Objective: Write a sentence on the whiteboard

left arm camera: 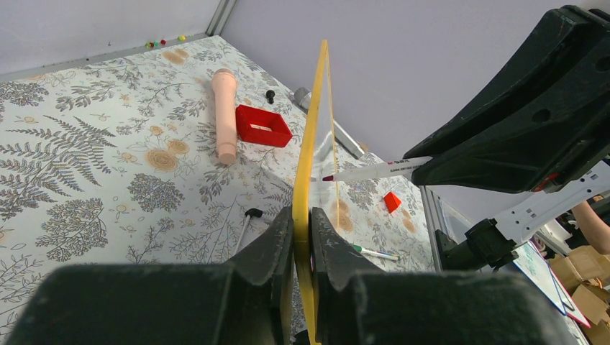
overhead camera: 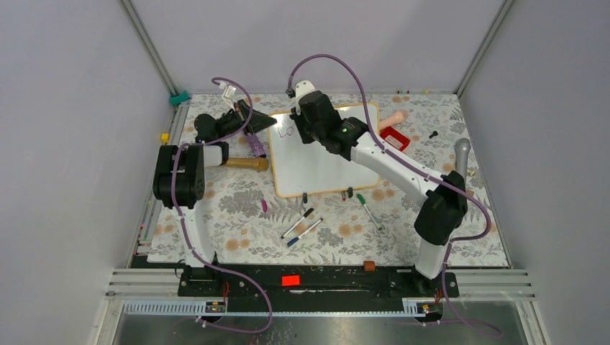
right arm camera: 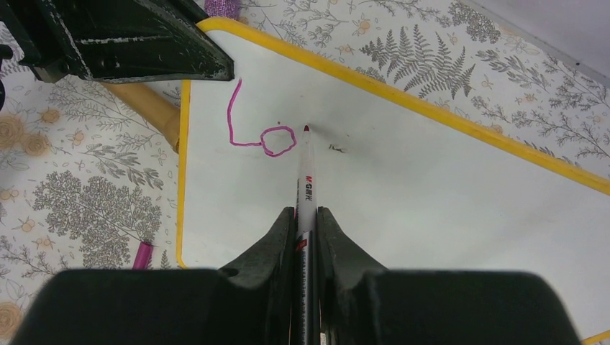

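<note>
**Top view.** Held up off the floral table cover (overhead camera: pixel 230 215), centre toward 12 o'clock: whiteboard (overhead camera: pixel 320 165), thin orange-yellow frame, two black clips (overhead camera: pixel 305 197) on its 6 o'clock edge. At the board's 11 o'clock corner: left gripper (overhead camera: pixel 267 118), closed on the frame. Just at 3 o'clock of it, over the board: right gripper (overhead camera: pixel 298 129), its load too small to read here. Between the two, a small pink mark: the sentence (overhead camera: pixel 286 131). At 2 o'clock of the board: red tray (overhead camera: pixel 394 136) and peach cylinder (overhead camera: pixel 392 118). At 9 o'clock: wooden handle (overhead camera: pixel 244 164). At 6 o'clock: loose pens (overhead camera: pixel 302 226).

**Left wrist view.** Seen edge-on, running from 6 to 12 o'clock: the whiteboard frame, pinched between both fingers (left arm camera: pixel 277 244), which press on either face. At 3 o'clock: the right gripper, holding a marker (left arm camera: pixel 374 171) with its red tip pointed at the board face. At 11 o'clock on the cover: red tray beside peach cylinder.

**Right wrist view.** Clamped tight on the white marker barrel: right fingers. Tip toward 12 o'clock, at the board surface; contact not certain. Just at 9 o'clock of the tip: the sentence, a looped pink "L" joined to an "o", close to the board's corner. At 10 o'clock: left gripper on the frame. At 8 o'clock, off the board: pink cap (right arm camera: pixel 142 255).
</note>
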`<state>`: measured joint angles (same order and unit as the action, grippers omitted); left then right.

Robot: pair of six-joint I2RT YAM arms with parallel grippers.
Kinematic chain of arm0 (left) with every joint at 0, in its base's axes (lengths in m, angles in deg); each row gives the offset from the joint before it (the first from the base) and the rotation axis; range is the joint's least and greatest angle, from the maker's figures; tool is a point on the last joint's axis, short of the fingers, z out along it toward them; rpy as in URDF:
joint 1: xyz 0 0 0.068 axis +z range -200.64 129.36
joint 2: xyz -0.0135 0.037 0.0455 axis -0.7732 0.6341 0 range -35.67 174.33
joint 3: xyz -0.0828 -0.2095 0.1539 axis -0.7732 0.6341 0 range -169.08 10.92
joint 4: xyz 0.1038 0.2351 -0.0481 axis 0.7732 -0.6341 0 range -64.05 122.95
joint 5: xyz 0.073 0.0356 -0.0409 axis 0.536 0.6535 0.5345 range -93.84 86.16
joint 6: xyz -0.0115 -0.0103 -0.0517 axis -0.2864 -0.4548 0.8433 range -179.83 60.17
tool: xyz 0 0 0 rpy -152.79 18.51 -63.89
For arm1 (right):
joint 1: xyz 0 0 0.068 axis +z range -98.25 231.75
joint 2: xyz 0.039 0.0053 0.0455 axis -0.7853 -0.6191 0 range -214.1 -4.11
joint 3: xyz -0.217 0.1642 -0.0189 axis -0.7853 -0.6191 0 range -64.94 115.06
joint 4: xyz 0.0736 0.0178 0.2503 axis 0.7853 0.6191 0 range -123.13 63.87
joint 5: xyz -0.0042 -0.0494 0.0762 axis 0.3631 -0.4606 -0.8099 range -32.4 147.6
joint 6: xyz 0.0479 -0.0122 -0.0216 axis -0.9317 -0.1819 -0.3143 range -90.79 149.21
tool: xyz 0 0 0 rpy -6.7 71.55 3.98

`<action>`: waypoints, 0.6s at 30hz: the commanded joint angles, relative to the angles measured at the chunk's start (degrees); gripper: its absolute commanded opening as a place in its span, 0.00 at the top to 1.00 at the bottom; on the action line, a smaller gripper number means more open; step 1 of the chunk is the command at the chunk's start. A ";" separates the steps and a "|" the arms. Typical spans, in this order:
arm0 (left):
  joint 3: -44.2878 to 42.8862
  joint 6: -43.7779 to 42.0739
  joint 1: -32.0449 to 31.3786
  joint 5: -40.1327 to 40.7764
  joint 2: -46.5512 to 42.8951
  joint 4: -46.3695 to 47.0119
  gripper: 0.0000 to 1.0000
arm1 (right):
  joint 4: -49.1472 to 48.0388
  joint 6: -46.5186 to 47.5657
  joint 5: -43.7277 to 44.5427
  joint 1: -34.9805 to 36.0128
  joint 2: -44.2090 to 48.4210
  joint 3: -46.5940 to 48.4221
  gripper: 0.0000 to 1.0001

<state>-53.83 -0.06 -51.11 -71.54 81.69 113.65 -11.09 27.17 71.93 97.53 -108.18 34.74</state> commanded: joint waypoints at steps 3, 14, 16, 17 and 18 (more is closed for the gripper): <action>0.98 -5.03 -1.55 -5.66 -1.41 3.84 0.98 | 1.10 -0.33 1.26 0.54 -1.07 2.97 1.00; 1.09 -5.11 -1.55 -5.64 -1.43 3.84 0.98 | 2.85 -0.39 2.49 0.56 -1.89 2.97 1.00; 1.04 -5.16 -1.55 -5.77 -1.51 3.84 0.98 | 2.97 -0.48 2.66 0.53 -1.61 2.38 1.00; 1.08 -5.18 -1.55 -5.72 -1.52 3.84 0.98 | 2.95 -0.55 2.68 0.54 -1.38 1.96 1.00; 1.04 -5.20 -1.55 -5.75 -1.49 3.84 0.99 | 2.99 -0.64 2.65 0.54 -1.20 1.62 1.00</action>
<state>-53.83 -0.31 -51.11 -71.50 81.69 113.59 -8.92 27.15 72.10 97.73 -109.34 35.83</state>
